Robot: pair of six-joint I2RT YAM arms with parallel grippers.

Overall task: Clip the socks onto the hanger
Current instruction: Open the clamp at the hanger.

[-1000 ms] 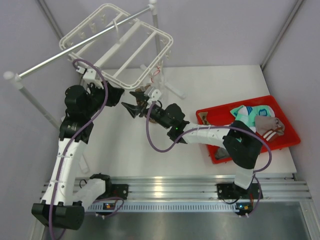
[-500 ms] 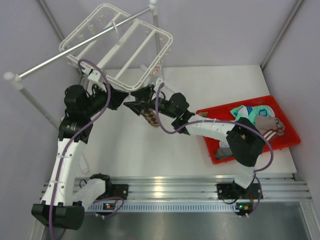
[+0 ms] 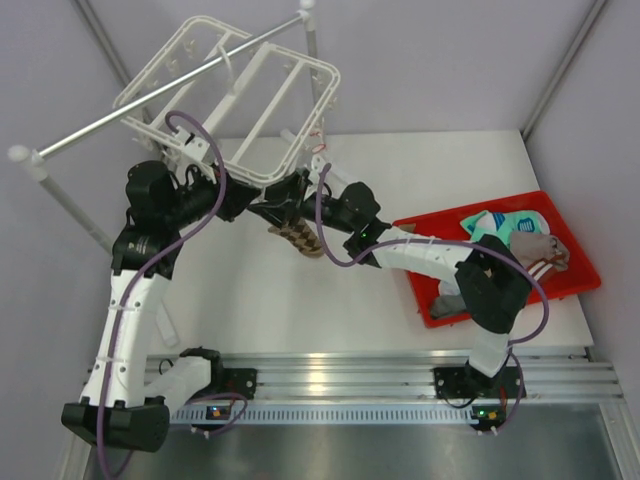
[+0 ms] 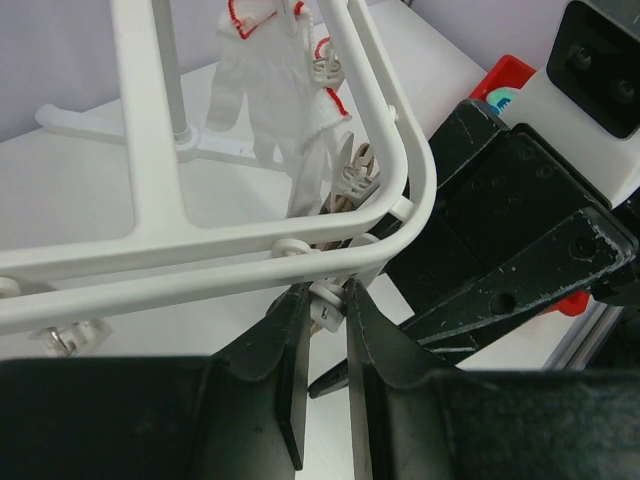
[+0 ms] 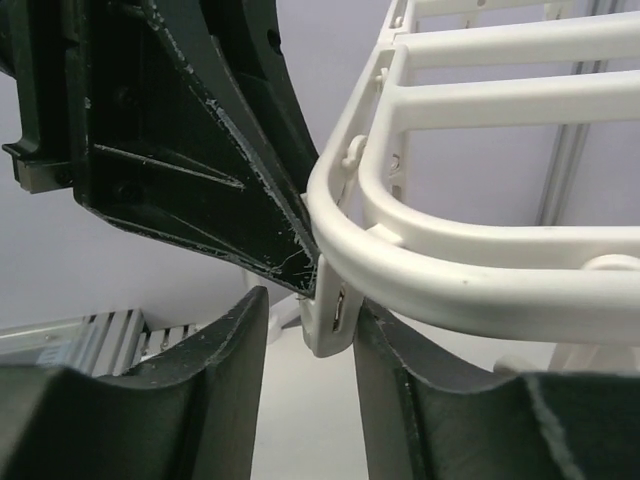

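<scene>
The white hanger (image 3: pixel 329 95) hangs from the rail at the back left. My left gripper (image 3: pixel 245 198) is at its near corner, shut on a small white clip (image 4: pixel 330 303) under the hanger's bar (image 4: pixel 150 250). My right gripper (image 3: pixel 285 200) faces it from the right. Its jaws stand apart around the same clip (image 5: pixel 332 315), which touches only the right finger, below the hanger's rim (image 5: pixel 470 270). A brown-and-tan checkered sock (image 3: pixel 300 238) dangles just below the two grippers. I cannot tell what holds it. A teal-and-white sock (image 3: pixel 500 228) and a grey one (image 3: pixel 540 248) lie in the red tray (image 3: pixel 440 212).
The long grey rail (image 3: pixel 100 118) runs diagonally over the hanger on white posts. A white cloth with red trim (image 4: pixel 270 80) hangs from a clip on the hanger's far side. The red tray sits at the table's right edge.
My right gripper has stayed at the hanger's near corner. My left gripper has closed in on the clip there. The hanger has shifted slightly down and left.
</scene>
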